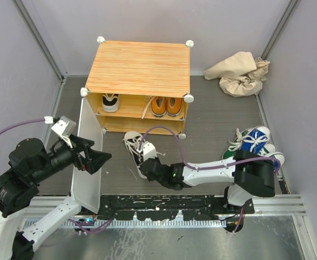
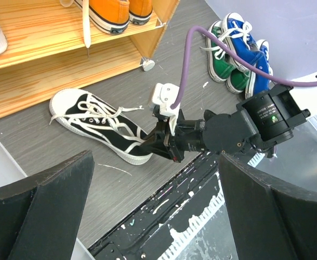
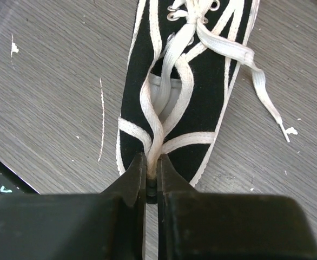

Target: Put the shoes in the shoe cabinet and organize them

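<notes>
Grey worktop [image 1: 212, 116] | right pincer [image 3: 152, 180] clamped on heel of white-and-black sneaker [image 3: 215, 97], lying before shoe cabinet [image 1: 139, 67] | left pincer [image 1: 101, 158] wide open beside white door [image 1: 86, 189]

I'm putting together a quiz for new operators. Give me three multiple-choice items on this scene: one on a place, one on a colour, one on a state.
1. Where is the orange pair?
A) on a shelf inside the cabinet
B) on the cabinet's top
C) on the floor

2. What colour is the shoe pinched by the right end effector?
A) green
B) black and white
C) orange

3. The cabinet's door is:
A) shut
B) swung open
C) missing

Answers:
1. A, the pair sits on the shelf board under the top.
2. B, it has a black upper with white laces and sole.
3. B, the white panel stands out from the front, leaving the shelves exposed.
</notes>
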### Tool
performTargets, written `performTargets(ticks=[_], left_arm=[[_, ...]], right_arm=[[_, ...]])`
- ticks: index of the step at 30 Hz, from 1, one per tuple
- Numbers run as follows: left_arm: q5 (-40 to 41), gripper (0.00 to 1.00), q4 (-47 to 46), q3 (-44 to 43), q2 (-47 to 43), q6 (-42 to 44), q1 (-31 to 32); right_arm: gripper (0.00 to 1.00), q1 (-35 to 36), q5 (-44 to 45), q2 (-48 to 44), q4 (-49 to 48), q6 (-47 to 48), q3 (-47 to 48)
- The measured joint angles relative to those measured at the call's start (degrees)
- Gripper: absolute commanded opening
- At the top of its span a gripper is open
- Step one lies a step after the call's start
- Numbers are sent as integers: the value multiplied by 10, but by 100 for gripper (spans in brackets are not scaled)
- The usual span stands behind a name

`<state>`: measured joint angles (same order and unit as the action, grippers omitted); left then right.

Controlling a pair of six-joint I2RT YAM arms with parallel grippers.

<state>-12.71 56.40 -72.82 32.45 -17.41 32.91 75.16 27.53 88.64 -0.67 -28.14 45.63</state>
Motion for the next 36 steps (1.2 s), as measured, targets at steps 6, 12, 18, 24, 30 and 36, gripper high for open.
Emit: performTargets(ticks=[6, 12, 18, 24, 30, 36], left_arm=[[5, 98, 1, 0, -5, 0, 0], [5, 98, 5, -6, -6, -2, 0], [5, 98, 12, -30, -8, -2, 0], [5, 98, 14, -44, -12, -2, 0], [5, 98, 17, -47, -15, -2, 0], [5, 98, 17, -47, -15, -2, 0]], right_arm=[[1, 32, 78, -4, 8, 2, -3], [1, 58, 119, -52, 81, 15, 35], [1, 61, 111, -119, 116, 31, 103], [1, 61, 103, -143, 126, 56, 163], [1, 61, 142, -146, 128, 88, 178], [1, 45, 206, -112, 98, 131, 211]])
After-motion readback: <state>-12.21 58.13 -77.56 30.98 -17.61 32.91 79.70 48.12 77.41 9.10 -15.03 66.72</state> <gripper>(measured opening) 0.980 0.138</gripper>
